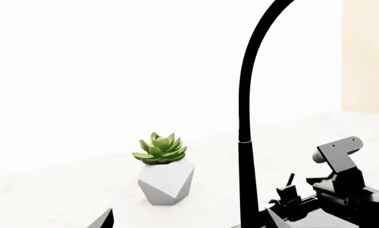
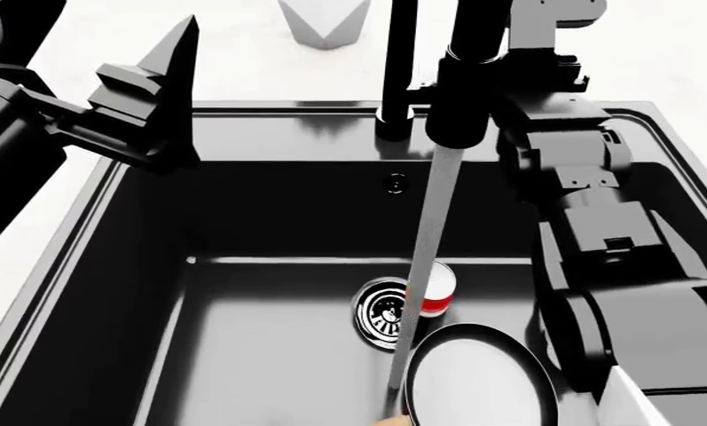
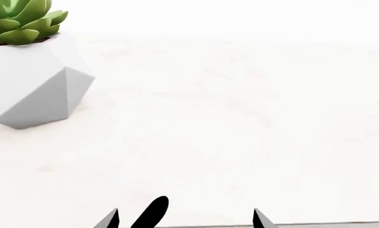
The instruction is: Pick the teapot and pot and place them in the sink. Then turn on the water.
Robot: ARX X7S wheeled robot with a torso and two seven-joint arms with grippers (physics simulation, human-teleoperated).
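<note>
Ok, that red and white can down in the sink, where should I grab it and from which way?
Grip the can across its round sides near the top, coming straight down. It seems to stand upright on the floor of the deep sink, with the pan close in front and the water stream beside it, so sideways looks cramped.

— What is in the sink (image 2: 152, 293)?

— Water (image 2: 422, 266) runs down from the tap (image 2: 459, 98) in a straight grey line. It falls near the drain (image 2: 383, 311).

— What else is near the drain?

— A red and white can (image 2: 440, 291) stands just beside it. The pan (image 2: 477, 377) lies close to it too, with its white inside facing up.

— Where are the arms?

— The left gripper (image 2: 164, 98) is over the sink's edge, far from the drain. The right arm (image 2: 601, 248) reaches over the sink toward the tap. A white plant pot (image 2: 324, 19) sits behind the tap.
</note>
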